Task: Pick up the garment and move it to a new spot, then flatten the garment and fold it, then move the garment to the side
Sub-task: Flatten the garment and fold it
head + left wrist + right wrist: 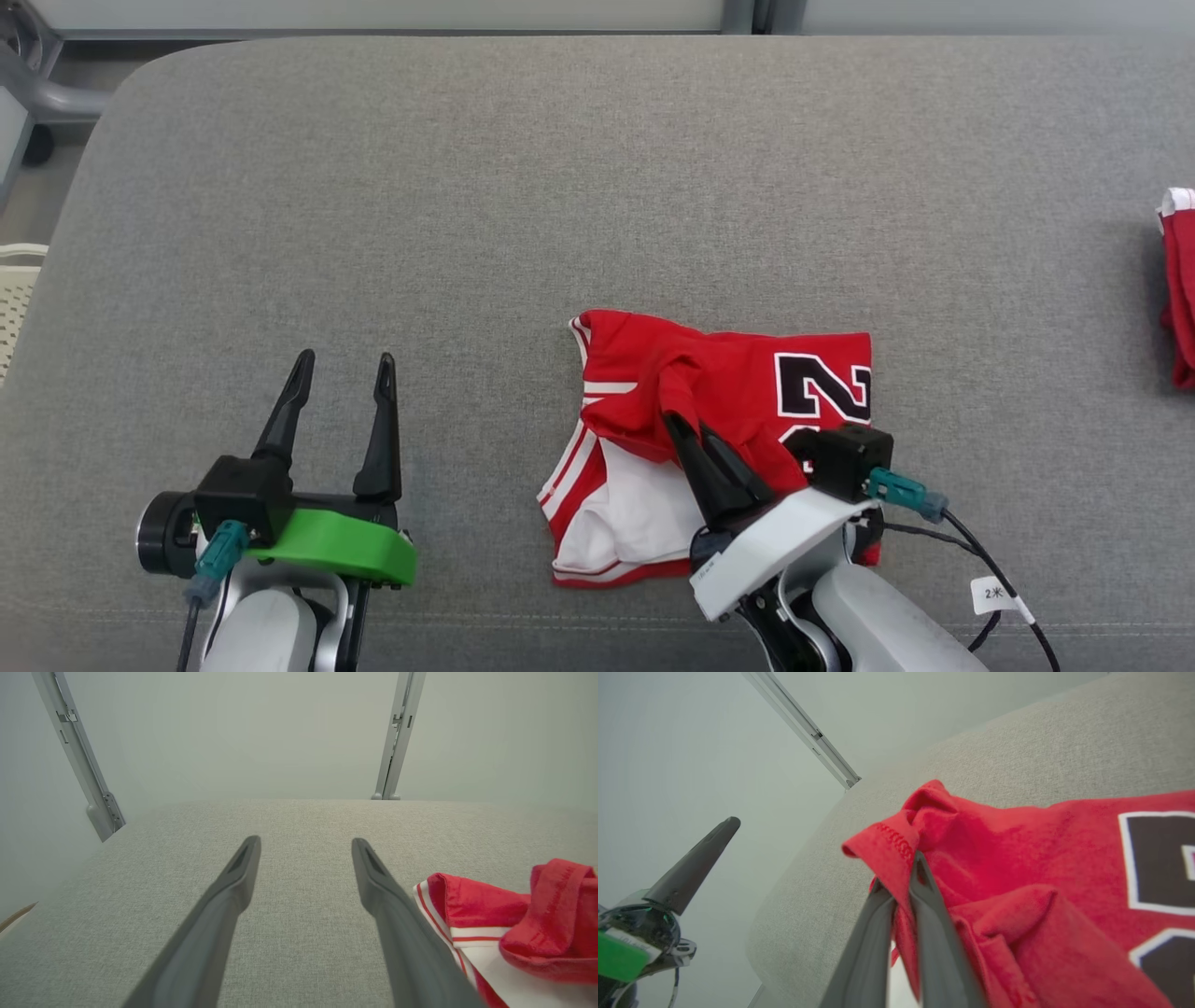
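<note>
The garment is a red jersey with white trim and black numbers, lying crumpled in the middle of the grey cushioned surface. My right gripper is shut on a raised fold of the garment's red cloth, which the right wrist view shows pinched between the fingers. My left gripper rests open to the left of the garment, apart from it, with nothing between its fingers. The garment's striped edge lies just right of the left gripper's fingers.
Another red and white piece of cloth lies at the surface's far right edge. A pale perforated basket stands off the left edge. Metal posts rise behind the surface against a pale wall.
</note>
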